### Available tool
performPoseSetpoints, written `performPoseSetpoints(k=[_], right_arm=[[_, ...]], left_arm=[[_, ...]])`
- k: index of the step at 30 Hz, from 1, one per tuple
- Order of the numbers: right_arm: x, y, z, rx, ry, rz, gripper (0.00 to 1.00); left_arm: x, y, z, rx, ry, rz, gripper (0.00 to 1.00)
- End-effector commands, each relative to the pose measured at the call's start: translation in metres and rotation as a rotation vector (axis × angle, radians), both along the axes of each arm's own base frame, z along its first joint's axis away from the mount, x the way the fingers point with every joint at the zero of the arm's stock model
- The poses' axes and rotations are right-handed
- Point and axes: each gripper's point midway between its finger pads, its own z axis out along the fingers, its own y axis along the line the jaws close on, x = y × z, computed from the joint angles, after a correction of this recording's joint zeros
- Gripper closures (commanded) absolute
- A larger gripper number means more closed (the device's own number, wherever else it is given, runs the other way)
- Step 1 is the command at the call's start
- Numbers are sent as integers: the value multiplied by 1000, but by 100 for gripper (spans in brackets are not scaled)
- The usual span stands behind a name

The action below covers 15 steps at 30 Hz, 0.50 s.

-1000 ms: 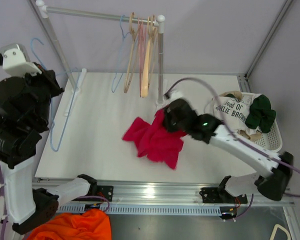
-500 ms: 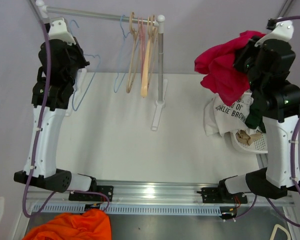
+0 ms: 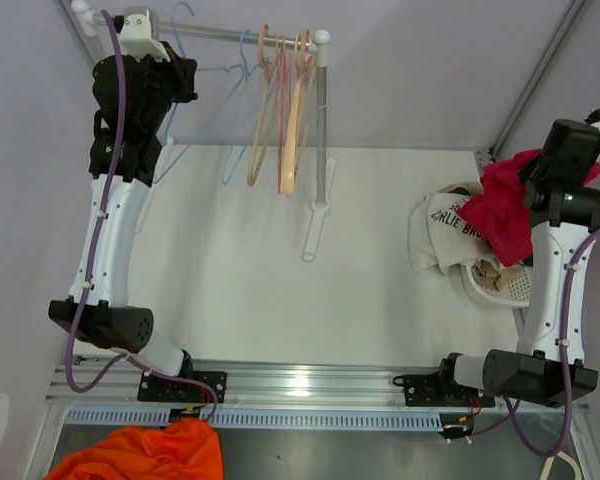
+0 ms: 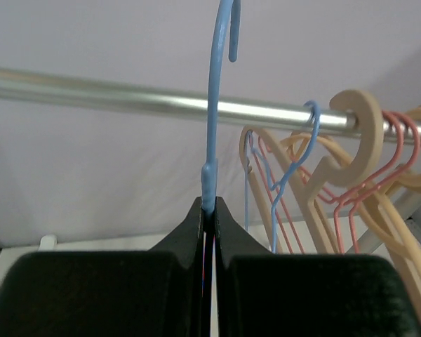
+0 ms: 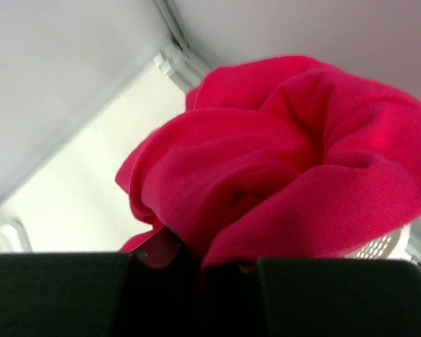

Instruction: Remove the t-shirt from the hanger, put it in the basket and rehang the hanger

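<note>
My left gripper [image 3: 183, 75] is raised by the silver rail [image 3: 210, 32] and shut on a bare blue hanger [image 3: 212, 70]. In the left wrist view the hanger's neck [image 4: 210, 140] rises from my closed fingertips [image 4: 208, 209], its hook just above the rail [image 4: 126, 97]. My right gripper [image 3: 535, 170] is shut on the red t-shirt [image 3: 502, 207], which hangs bunched over the white basket [image 3: 500, 285]. In the right wrist view the red t-shirt [image 5: 295, 161] fills the frame above my gripper [image 5: 205, 261].
Several wooden, pink and blue hangers [image 3: 280, 110] hang at the rail's right end by the rack post [image 3: 321, 120]. The basket holds a printed white shirt [image 3: 450, 222]. An orange cloth [image 3: 145, 452] lies below the table's front rail.
The left arm has carried the blue hanger up and right to the rail. The right arm has lifted the red t-shirt towards the basket.
</note>
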Motion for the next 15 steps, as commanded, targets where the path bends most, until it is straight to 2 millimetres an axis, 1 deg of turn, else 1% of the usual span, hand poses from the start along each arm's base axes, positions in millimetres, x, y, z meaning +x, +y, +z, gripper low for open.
performPoseSetpoints(k=[1,2,3,4,5,6,8,11,13,14,15], right_arm=[[18,1,-22,65,-92,-8,100],[22,-2,-40,81,-64,-11,100],[28,-6,-63,106,-21,-19,100],[28,-8,-93,137,39,-35,100],[29,-11,-107,161,54,-44,100],[35,-13,-117,166,50,-40,100],[38,-11,-146,186,101,-20,100],[39,-14,-169,186,146,-29,100],[34,-25,-185,205,166,-95,100],[34,-28,-200,235,187,-116,100],[32,-27,-219,304,195,-139,100]], left_arm=[[8,-13,37,-6,-115,-80,99],[9,-14,45,-12,-130,-88,99],[16,-19,42,-22,-121,-111,99],[16,-23,47,-23,-134,-130,99],[20,-26,45,-25,-125,-143,99],[20,-29,47,-23,-121,-152,99],[29,-35,39,-12,-107,-156,99],[37,-40,32,12,-109,-138,99],[41,-46,29,25,-108,-139,99],[44,-48,25,26,-101,-138,99],[46,-49,24,31,-101,-138,99]])
